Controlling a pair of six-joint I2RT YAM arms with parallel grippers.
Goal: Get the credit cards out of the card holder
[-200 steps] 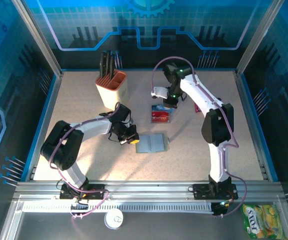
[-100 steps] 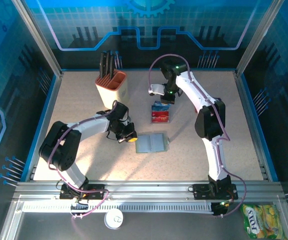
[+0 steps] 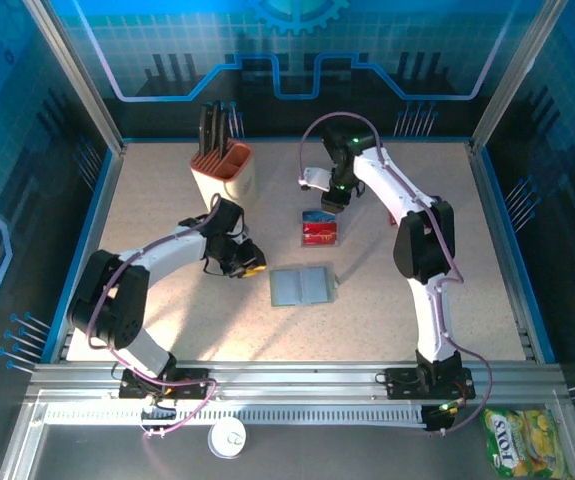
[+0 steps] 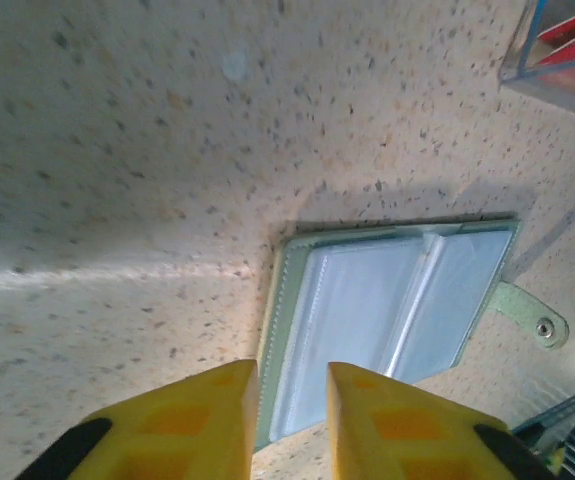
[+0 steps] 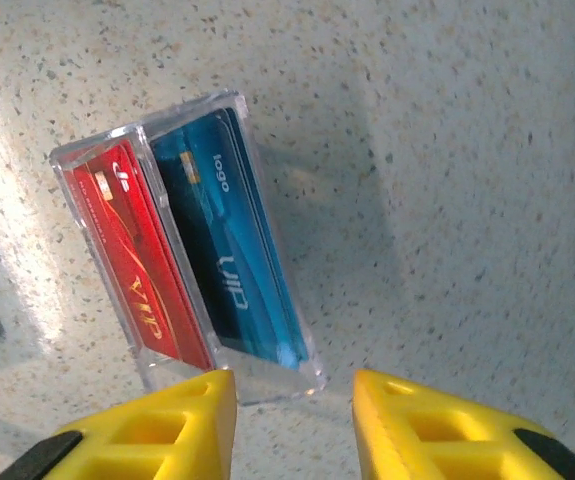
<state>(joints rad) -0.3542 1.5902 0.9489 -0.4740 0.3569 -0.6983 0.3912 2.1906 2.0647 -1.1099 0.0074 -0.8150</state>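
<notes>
Grey-blue soft card holder [image 3: 303, 286]: spread open flat, mid-frame
Red and blue plastic credit cards [image 3: 320, 230]: side by side in clear case [image 5: 142, 125], above holder
Left gripper [image 4: 292, 390]: jaws narrowly apart, empty
Right gripper [image 5: 294, 395]: jaws parted, empty

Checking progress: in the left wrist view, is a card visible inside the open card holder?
No: the card holder lies open flat and both its pale see-through pockets look empty.
</notes>
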